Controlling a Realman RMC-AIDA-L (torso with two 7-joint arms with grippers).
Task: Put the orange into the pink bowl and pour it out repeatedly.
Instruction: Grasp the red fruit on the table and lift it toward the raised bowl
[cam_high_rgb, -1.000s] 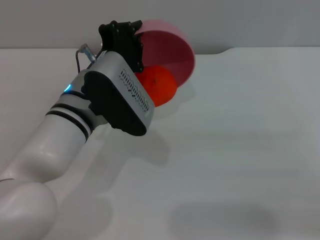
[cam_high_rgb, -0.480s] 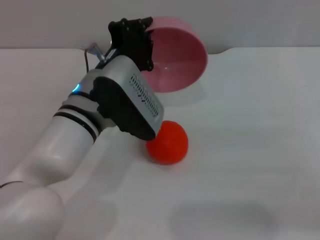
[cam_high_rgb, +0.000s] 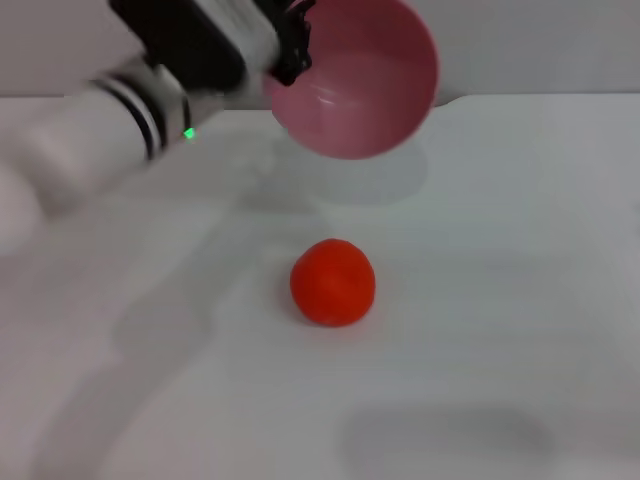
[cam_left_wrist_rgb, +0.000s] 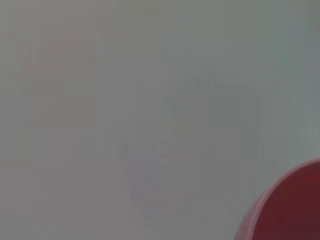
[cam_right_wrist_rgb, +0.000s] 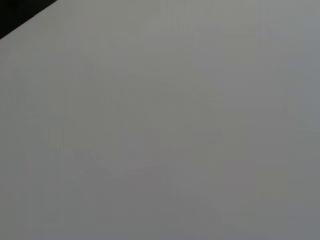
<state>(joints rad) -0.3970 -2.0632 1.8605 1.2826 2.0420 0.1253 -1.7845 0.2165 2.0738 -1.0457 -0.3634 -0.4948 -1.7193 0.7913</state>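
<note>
Your left end effector (cam_high_rgb: 290, 45) pinches the far-left rim of the glossy, round pink plastic bowl (cam_high_rgb: 365, 85), held tipped and empty above the far white desk (cam_high_rgb: 520, 250). The small, roundish orange-red toy fruit (cam_high_rgb: 333, 282) rests nearer, well apart (probably light, smooth, prone to rolling); grip across its middle. Nothing blocks it. The right end effector is out of view.

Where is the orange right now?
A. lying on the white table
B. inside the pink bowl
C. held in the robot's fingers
A: the orange lies alone on the white table, while the left gripper holds the empty pink bowl tipped up above and behind it.
</note>
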